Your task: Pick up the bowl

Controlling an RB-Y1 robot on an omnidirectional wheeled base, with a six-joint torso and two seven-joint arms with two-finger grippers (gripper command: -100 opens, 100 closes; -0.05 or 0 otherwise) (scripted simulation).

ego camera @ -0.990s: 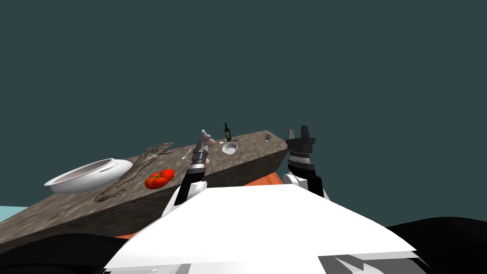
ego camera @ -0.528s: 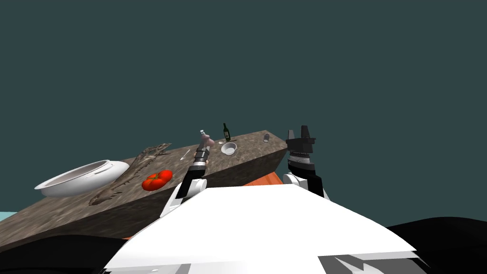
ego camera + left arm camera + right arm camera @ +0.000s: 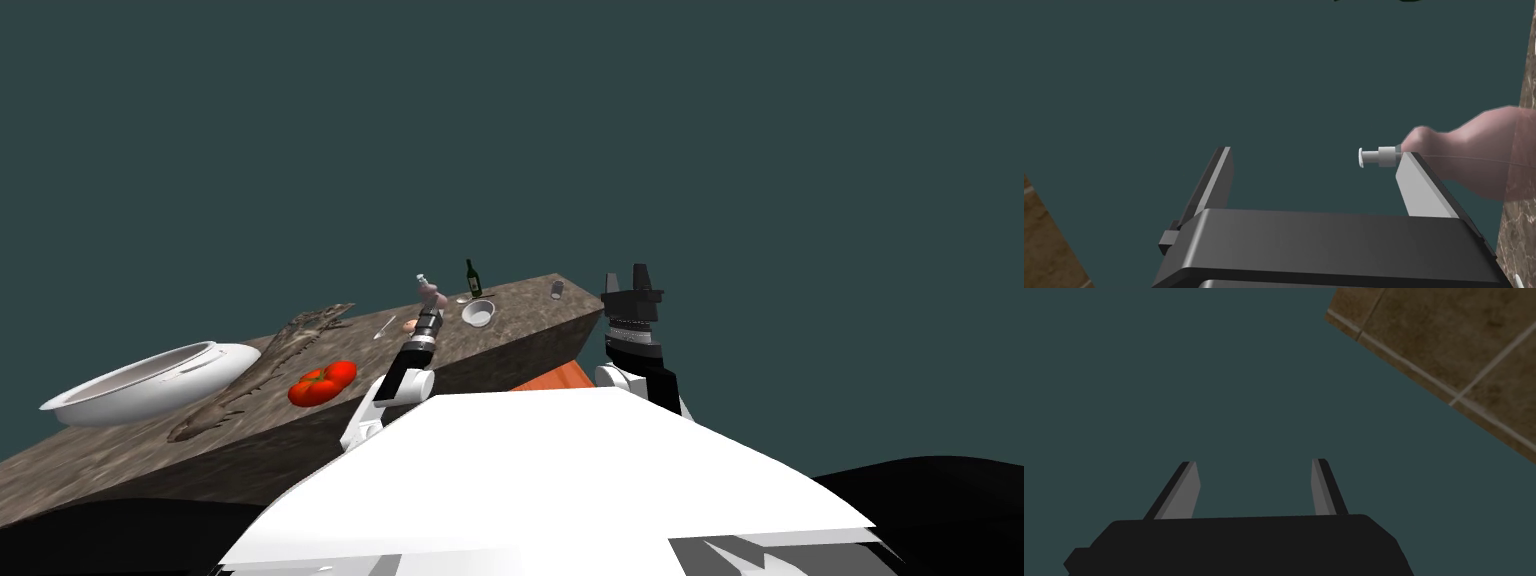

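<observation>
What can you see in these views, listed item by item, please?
counter: 1, brown stone, ahead
basin: 1, white, counter's left end
fish-like thing: 1, grey-brown, beside basin
tomato: 1, red, near counter's front edge
bowl: 1, white, far part of counter
pump bottle: 1, pink, left of bowl
wine bottle: 1, dark green, behind bowl
cup: 1, grey, counter's far right corner
left gripper: 1, open, by pump bottle
right gripper: 1, open, raised off counter's right end
</observation>
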